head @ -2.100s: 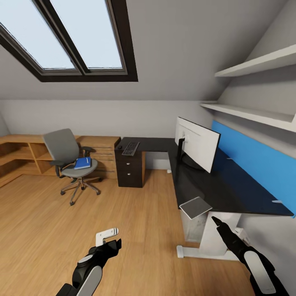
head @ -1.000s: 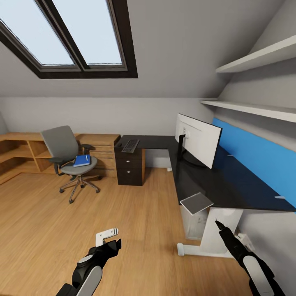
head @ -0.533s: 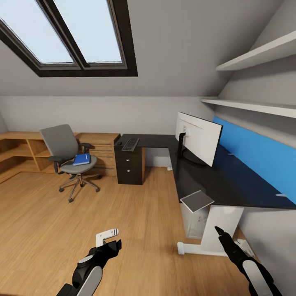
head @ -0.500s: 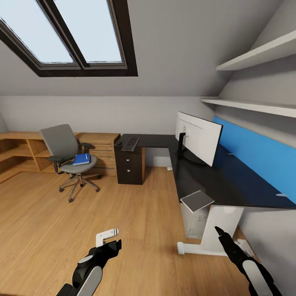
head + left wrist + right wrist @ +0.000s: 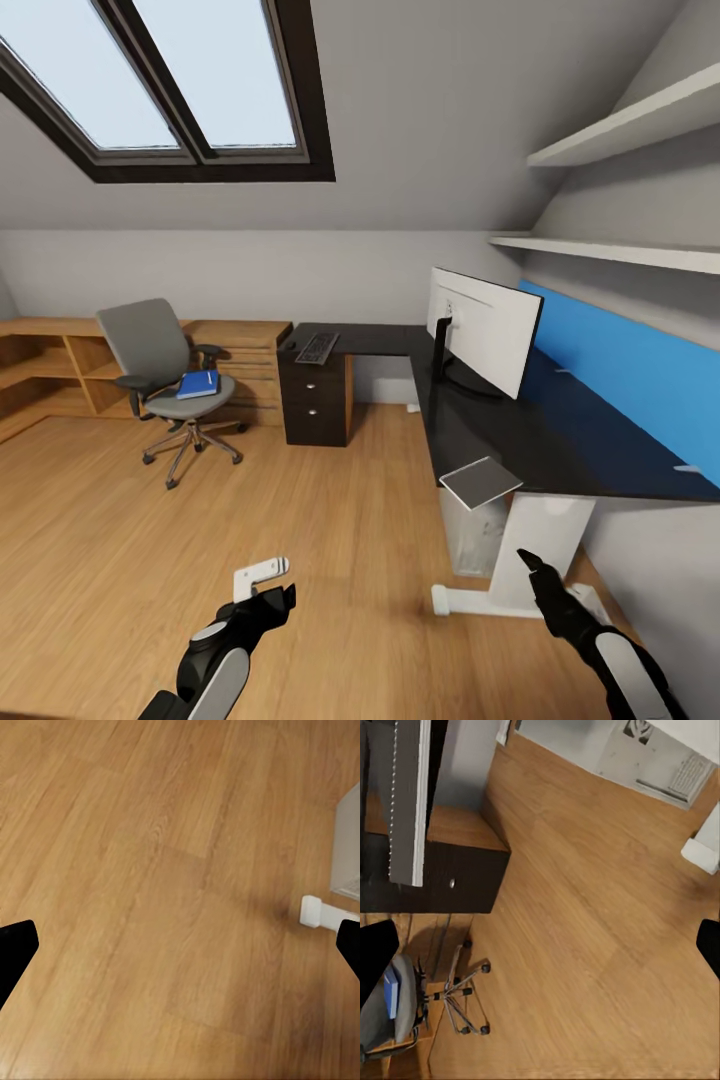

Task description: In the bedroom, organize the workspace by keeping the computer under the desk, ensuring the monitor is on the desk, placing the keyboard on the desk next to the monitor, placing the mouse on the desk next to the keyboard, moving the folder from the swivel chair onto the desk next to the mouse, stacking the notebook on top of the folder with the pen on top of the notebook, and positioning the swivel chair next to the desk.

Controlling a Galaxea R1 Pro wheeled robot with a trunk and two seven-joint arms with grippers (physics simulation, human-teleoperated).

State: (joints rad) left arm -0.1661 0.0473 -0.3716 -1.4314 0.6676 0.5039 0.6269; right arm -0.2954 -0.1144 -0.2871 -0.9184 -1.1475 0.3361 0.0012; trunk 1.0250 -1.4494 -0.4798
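Observation:
The swivel chair [image 5: 165, 375] stands at the far left with the blue folder [image 5: 198, 384] on its seat. On the L-shaped desk [image 5: 520, 440] the keyboard [image 5: 317, 347] lies over the drawer unit, with a small dark lump, probably the mouse [image 5: 291, 353], beside it. The monitor [image 5: 485, 330] stands mid-desk. At the desk's near edge the grey notebook [image 5: 480, 482] overhangs, and the computer [image 5: 468, 535] sits beneath it. I cannot make out the pen. My left gripper [image 5: 262, 590] [image 5: 180, 952] and right gripper [image 5: 530, 565] [image 5: 540, 952] hang open and empty over the floor.
A light wooden dresser and shelving [image 5: 60, 360] line the back wall behind the chair. The desk's white leg and foot [image 5: 500, 600] are just ahead of my right gripper. Wall shelves [image 5: 620, 250] hang above the desk's blue back panel. Wood floor [image 5: 330, 520] spreads between me and the chair.
The whole picture has shifted slightly, so the camera has moved. My right gripper sits in about the same place in the view, still below the desk's edge. The left arm and the room's things are unchanged.

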